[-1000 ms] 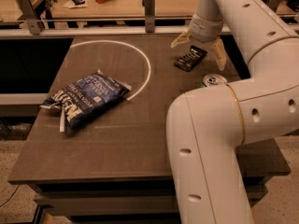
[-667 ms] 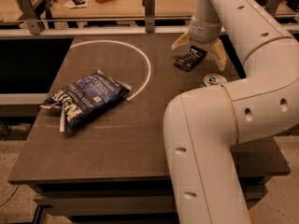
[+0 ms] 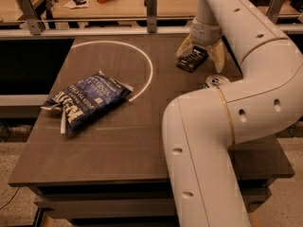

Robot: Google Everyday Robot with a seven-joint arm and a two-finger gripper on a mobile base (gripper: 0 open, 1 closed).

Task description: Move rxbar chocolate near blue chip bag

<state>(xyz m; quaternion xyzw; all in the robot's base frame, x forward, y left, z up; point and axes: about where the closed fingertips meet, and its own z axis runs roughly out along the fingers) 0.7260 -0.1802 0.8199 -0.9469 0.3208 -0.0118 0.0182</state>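
The rxbar chocolate, a small flat black wrapper with white lettering, lies on the dark table at the back right. My gripper hangs right over it with its cream fingers spread on both sides of the bar, open. The blue chip bag, large, crinkled and dark blue with white lettering, lies at the left middle of the table, far from the bar.
A green soda can stands just in front of the gripper, partly hidden by my arm. A white arc is drawn on the table. A metal rail runs along the back edge.
The arm has shifted slightly; the gripper stays over the bar with its fingers still spread. The bar and the bag have not moved.
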